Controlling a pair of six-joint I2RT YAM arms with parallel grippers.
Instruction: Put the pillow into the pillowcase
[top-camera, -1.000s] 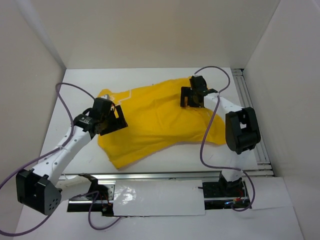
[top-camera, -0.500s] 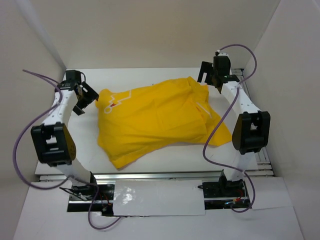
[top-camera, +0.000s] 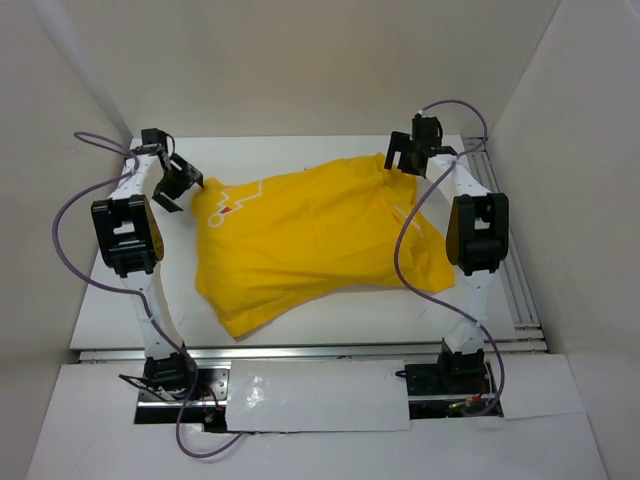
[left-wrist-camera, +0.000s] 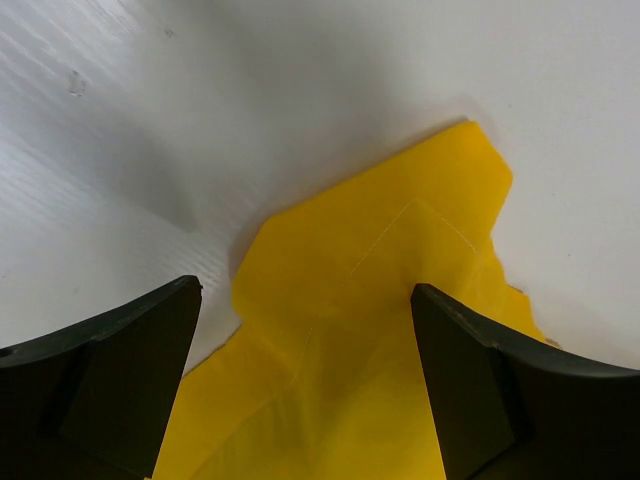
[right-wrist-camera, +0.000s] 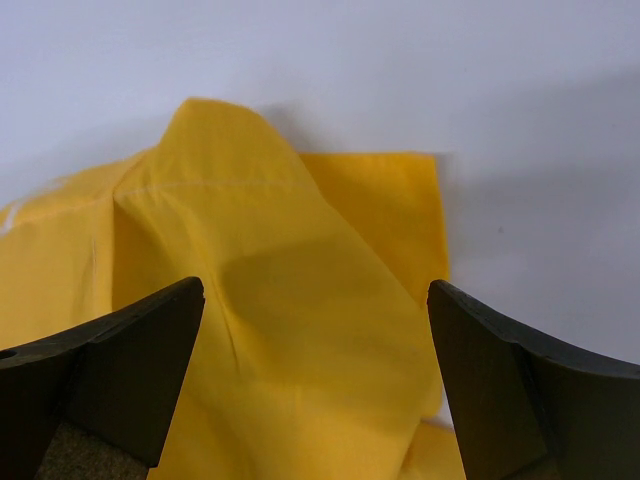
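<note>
The yellow pillowcase (top-camera: 310, 235) lies puffed up in the middle of the white table (top-camera: 350, 315). The left gripper (top-camera: 182, 192) and the right gripper (top-camera: 405, 165) are at its two far corners, both released and holding nothing.

1. A white tabletop (top-camera: 330, 310), matte and faintly ribbed in close view, fills the middle of the overhead view.
2. Plain white walls enclose it: a back wall (top-camera: 300, 60), a left wall (top-camera: 50, 200) and a right wall (top-camera: 580, 180).
3. A silver metal rail (top-camera: 320, 351) runs along the table's near edge.
4. A second metal rail (top-camera: 515, 290) runs along the right edge.
5. A glossy white panel (top-camera: 320, 395) lies just in front of the near rail.
</note>
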